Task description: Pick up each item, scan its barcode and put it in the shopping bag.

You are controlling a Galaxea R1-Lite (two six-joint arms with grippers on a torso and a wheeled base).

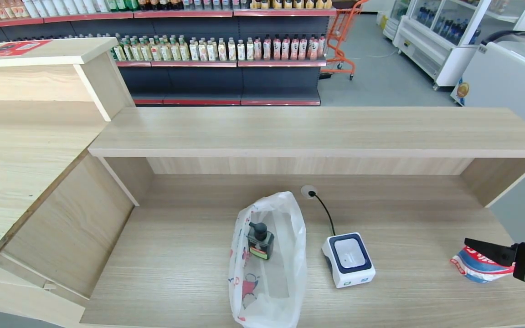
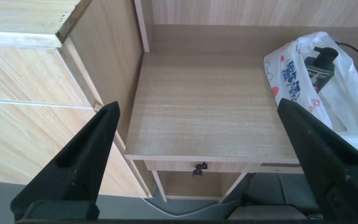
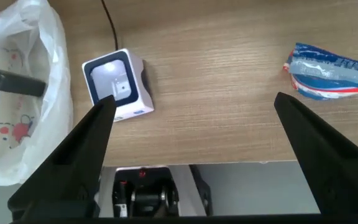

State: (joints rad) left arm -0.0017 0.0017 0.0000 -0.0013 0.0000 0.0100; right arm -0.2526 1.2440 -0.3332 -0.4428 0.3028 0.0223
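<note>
Counter (image 1: 189,273), light wood, with a raised shelf along the far side.

Shopping bag (image 1: 267,269): thin white plastic with red prints. It lies near the middle of the counter with its mouth open upward. Inside is a dark pump bottle (image 1: 260,241) with a black pump head, resting toward the bag's far end.

Barcode scanner (image 1: 348,259): white body, dark-framed window facing up, just right of the bag and not touching it. Its black cable (image 1: 325,213) runs to a round port at the back of the counter.

Snack packet (image 1: 476,266): blue, red and white, lying flat near the counter's right end, well apart from the scanner.

Right gripper (image 3: 194,101): fingers spread wide and empty. The head view puts one dark finger (image 1: 488,250) over the packet's upper edge. The right wrist view settles the relation: the packet (image 3: 331,71) lies outside the gap, beyond one fingertip, and bare counter sits between the fingers. The scanner (image 3: 117,84) is beyond the other.

Left gripper (image 2: 199,104): fingers spread wide and empty, over the counter's left part near its front edge. The left wrist view adds a small dark knob (image 2: 199,168) under that edge. It also shows the bag (image 2: 297,74) off to one side with the bottle (image 2: 321,62) inside.
</note>
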